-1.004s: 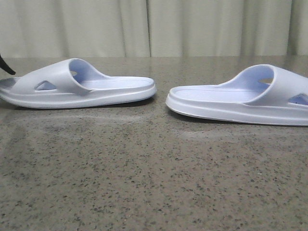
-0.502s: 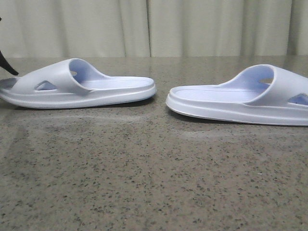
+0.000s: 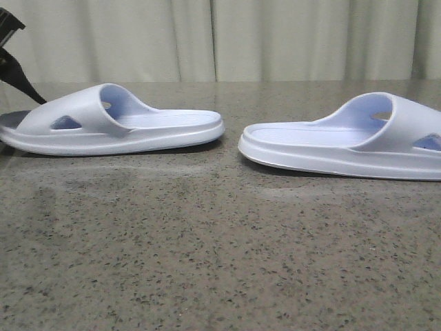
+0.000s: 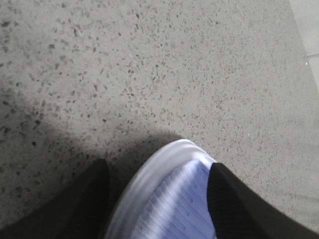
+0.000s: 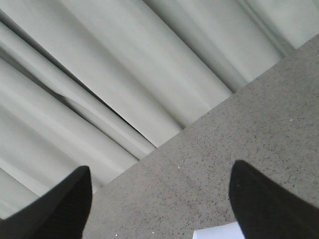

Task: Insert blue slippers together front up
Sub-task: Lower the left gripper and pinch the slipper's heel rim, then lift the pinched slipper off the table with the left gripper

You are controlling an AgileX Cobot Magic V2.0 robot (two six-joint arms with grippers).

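Pale blue-white moulded foam slide sandals, each with a wide strap and a triangular side cut-out, are laid flat on the speckled grey stone-look table (image 3: 207, 262). The left slipper (image 3: 114, 127) and the right slipper (image 3: 344, 141) are set close together, open heel ends facing each other across a bare gap.

The left pincer (image 4: 159, 204) is spread wide, with the rounded end of the left slipper (image 4: 169, 199) bracketed between its two black fingers (image 4: 234, 204). No contact between fingers and foam can be confirmed. The right pincer (image 5: 159, 204) is likewise spread wide and holds nothing; only a white corner, probably of the right slipper (image 5: 219, 232), is seen just below it.

The step in hand is judged to be the approach to the first grasp, with nothing yet lifted. The next move calls for the left fingers to be closed on the slipper's end, and for the right pincer to be lowered onto its slipper.

Only a dark part of the left arm (image 3: 17, 72) is shown by the front view, at the outer end of the left slipper; the finger spread is shown by the left wrist view alone. Pleated pale curtains (image 5: 124, 74) fill most of the right wrist view, while the layout of the pair is given only by the front view.
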